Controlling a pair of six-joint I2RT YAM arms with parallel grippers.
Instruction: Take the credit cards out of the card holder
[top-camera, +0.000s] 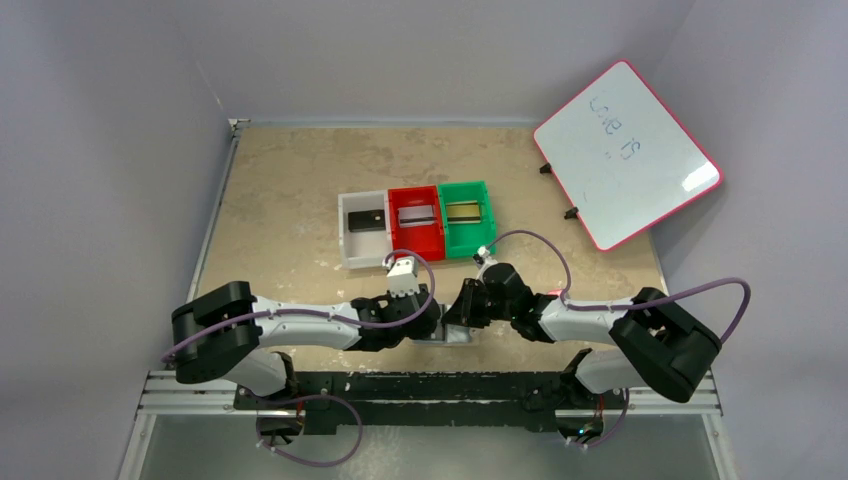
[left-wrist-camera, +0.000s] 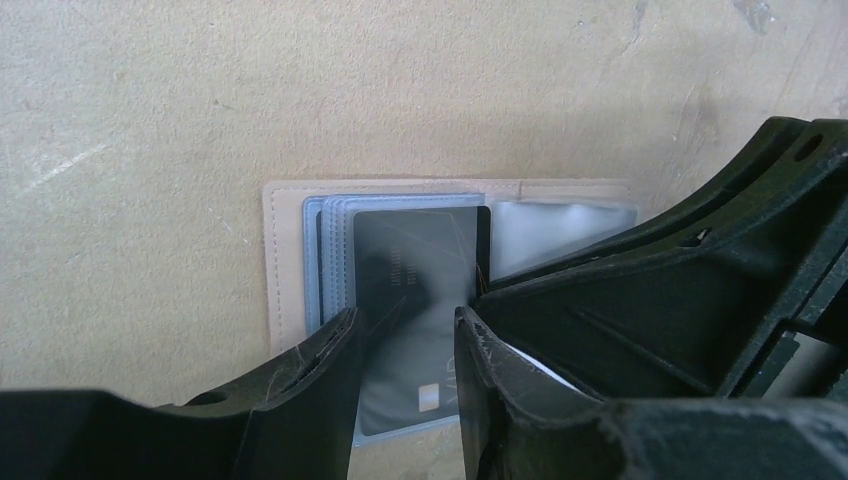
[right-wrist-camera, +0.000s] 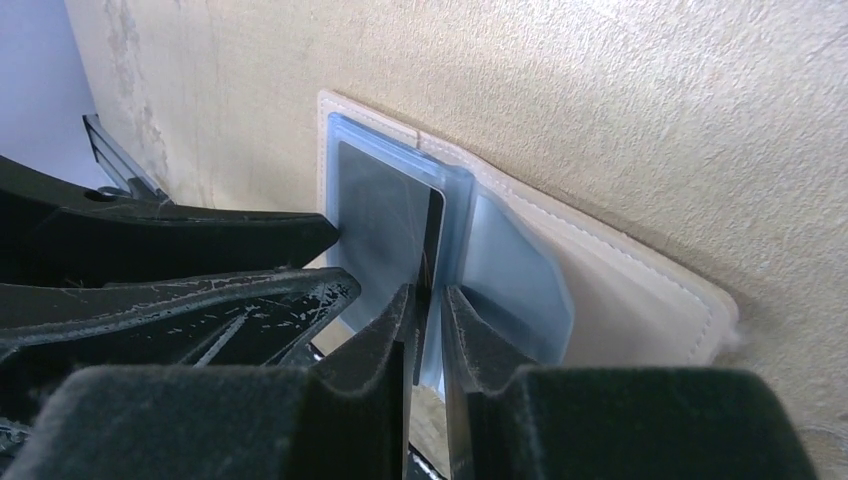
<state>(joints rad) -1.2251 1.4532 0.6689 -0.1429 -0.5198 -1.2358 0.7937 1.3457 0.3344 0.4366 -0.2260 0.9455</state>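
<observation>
On the table (left-wrist-camera: 150, 100), open card holder (left-wrist-camera: 285, 280), black card (left-wrist-camera: 415, 250) edge pinched by right gripper (right-wrist-camera: 428, 300), left gripper (left-wrist-camera: 405, 340) fingers spread astride the card.

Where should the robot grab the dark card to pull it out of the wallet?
Probably its long exposed edge, the one beside the wallet's fold. The dark card lies flat in a clear sleeve of the open wallet, and that edge pokes out toward the right tool. Pinch its flat faces from that side.
</observation>
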